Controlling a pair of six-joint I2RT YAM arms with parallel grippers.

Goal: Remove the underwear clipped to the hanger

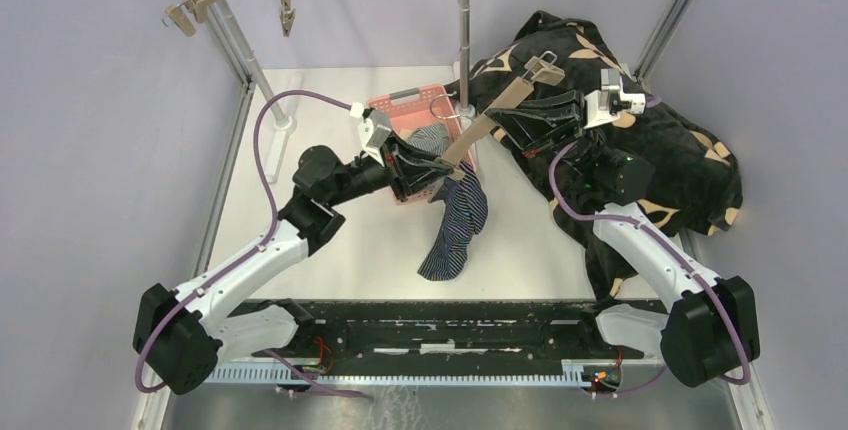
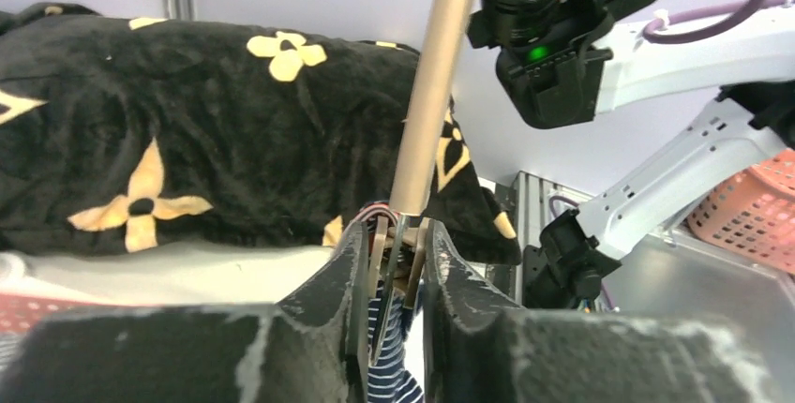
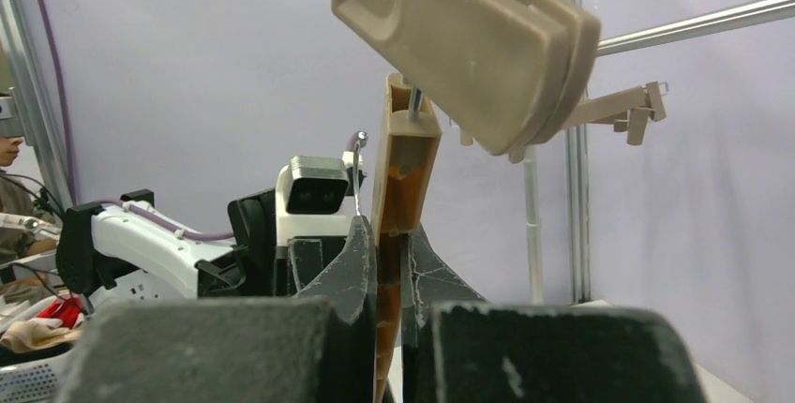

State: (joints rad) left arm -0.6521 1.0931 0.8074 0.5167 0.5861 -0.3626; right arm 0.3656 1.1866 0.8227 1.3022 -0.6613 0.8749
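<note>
**At the low end of the hanger: getting that clip to let go**

At the lower tip of the tilted hanger (image 1: 483, 122), the left claw (image 1: 437, 164) is closed on the clip (image 2: 398, 258) that bites the navy striped underwear (image 1: 455, 225). That pair dangles from the clip just beside the pink basket (image 1: 395, 105), its tail down toward the table (image 1: 330, 260). I can't tell if it actually touches. The right claw (image 3: 389, 253) is clamped on the hanger bar further up, holding it at a slant.

My take on doing this bit well: squeeze the clip's tail end, not the cloth end, so the mouth really opens. From the left wrist view the fingers sit right where cloth and clip meet, so there's a fair chance of pinching both. The right arm should hold the bar dead steady during the squeeze, otherwise the clip just twists. If the cloth doesn't drop by itself, a small downward tug would probably free it, ideally over the basket.

Containers: other baskets beyond the table, and the pink basket on it. A grey-and-white striped pair (image 1: 432, 137) lies bunched inside, and I can't make out anything else in there. The big black flowered blanket (image 1: 660, 150) sits off to the right.
</note>
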